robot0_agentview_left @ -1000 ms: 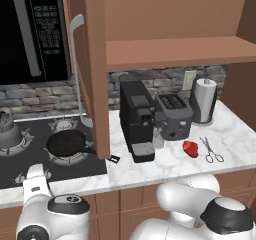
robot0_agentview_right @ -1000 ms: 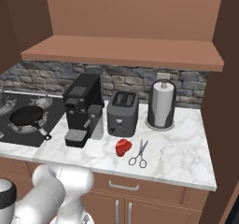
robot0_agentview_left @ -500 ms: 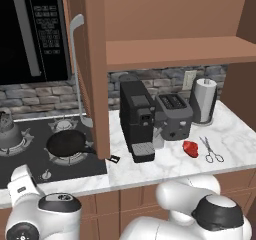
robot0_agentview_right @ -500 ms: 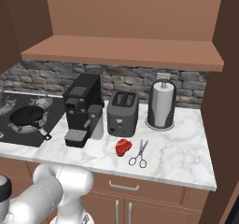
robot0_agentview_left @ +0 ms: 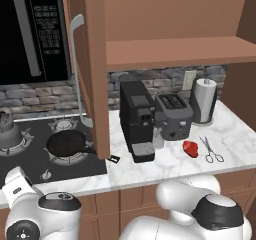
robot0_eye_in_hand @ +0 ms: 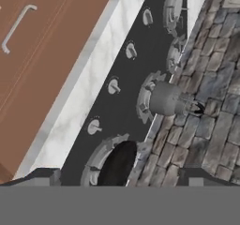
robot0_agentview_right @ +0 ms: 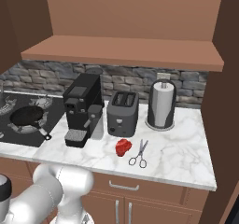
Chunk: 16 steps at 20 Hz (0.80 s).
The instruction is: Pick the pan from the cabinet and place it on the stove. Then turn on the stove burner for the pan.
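At lower left: pan [robot0_agentview_left: 66, 143] sitting on stove [robot0_agentview_left: 30, 160]; tool [robot0_eye_in_hand: 119, 178], fingers apart, should be approaching the matching knob [robot0_eye_in_hand: 93, 126] squarely.

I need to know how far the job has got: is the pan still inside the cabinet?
No, the pan sits on a burner of the stove, below the open cabinet.

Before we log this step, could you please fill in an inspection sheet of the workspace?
Surface: white marble counter, black stove set in at its left.
Job's things: pan sits on a stove burner; cabinet door open; knobs along the stove's front.
Clutter: kettle, coffee machine, toaster, paper towel roll, red item, scissors.
Grippers: gripper jaws open, empty, over the stove.
Cables: nothing seen.
Surroundings: microwave, stone backsplash.
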Motion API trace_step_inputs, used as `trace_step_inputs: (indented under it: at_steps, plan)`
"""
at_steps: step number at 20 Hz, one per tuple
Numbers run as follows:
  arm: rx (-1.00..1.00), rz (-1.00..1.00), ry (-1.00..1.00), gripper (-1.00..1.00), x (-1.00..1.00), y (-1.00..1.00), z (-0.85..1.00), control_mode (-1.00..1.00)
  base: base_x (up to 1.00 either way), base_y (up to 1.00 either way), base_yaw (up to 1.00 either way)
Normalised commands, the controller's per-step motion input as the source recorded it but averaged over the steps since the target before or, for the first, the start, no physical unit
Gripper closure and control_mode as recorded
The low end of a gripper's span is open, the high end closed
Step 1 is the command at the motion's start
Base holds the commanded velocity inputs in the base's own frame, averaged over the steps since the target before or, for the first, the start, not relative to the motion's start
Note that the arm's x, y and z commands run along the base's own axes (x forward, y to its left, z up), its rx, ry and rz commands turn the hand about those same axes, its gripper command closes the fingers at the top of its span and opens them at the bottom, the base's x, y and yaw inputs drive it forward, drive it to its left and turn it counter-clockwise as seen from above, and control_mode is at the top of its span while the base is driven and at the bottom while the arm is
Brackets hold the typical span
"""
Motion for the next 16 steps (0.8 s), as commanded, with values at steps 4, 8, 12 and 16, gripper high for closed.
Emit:
trace_step_inputs:
  at_steps: [4,8,12,16]
  plan:
    - [-0.08,0.10,0.00,-1.00,0.00,0.02,0.00,-1.00,0.00,0.00,0.00]
    - [-0.08,0.10,0.00,-1.00,0.00,0.07,0.00,-1.00,0.00,0.00,0.00]
    - [-0.09,0.10,0.00,-1.00,0.00,0.11,0.00,-1.00,0.00,0.00,0.00]
    - [-0.12,0.10,0.00,-1.00,0.00,0.16,0.02,-1.00,0.00,0.00,0.00]
